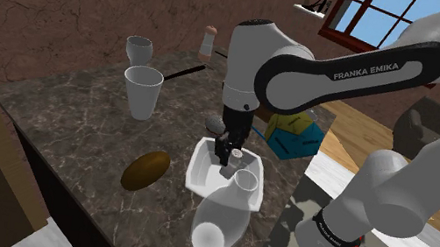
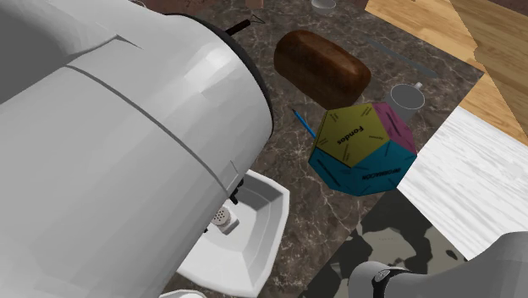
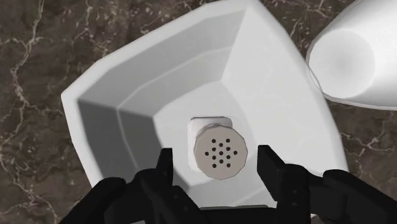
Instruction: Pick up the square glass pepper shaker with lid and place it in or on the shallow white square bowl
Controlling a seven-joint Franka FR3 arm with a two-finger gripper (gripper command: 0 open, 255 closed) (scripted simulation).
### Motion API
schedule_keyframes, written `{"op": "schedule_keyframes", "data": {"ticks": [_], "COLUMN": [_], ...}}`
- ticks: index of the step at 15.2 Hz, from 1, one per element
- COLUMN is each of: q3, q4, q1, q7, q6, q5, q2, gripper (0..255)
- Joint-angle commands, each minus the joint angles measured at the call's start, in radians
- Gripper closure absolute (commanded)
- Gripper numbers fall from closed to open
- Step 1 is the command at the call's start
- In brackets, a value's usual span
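The pepper shaker [image 3: 220,153], a pale square body under a round grey lid with holes, stands upright in the hollow of the shallow white square bowl [image 3: 159,83]. My black gripper [image 3: 216,154] hangs straight above it, open. One finger stands on each side of the lid with a gap to it, so neither touches. In the shoulder view the gripper [image 1: 224,159] reaches down into the bowl [image 1: 197,177] near the table's front, and the shaker [image 1: 237,156] shows just beside the fingers. From the second exterior view the shaker's lid [image 2: 223,218] peeks out inside the bowl [image 2: 262,212] beside the arm.
A white vase [image 1: 223,216] stands upright against the bowl's near corner. A brown oval object [image 1: 146,171] lies beside the bowl. Further back stand a white cup [image 1: 143,90], a glass [image 1: 139,47] and another shaker [image 1: 208,44]. A colourful many-sided box [image 2: 360,144] and a brown loaf [image 2: 321,68] sit nearby.
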Motion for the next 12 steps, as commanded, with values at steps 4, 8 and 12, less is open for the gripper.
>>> {"op": "schedule_keyframes", "data": {"ticks": [4, 8, 12], "q3": [0.000, -0.009, -0.011], "q4": [0.000, 0.089, 0.114], "q1": [0.000, -0.005, -0.006], "q7": [0.000, 0.001, 0.001], "q6": [0.000, -0.104, -0.131], "q5": [0.000, -0.007, -0.009], "q2": [0.000, -0.016, -0.017], "gripper": [0, 0, 0]}}
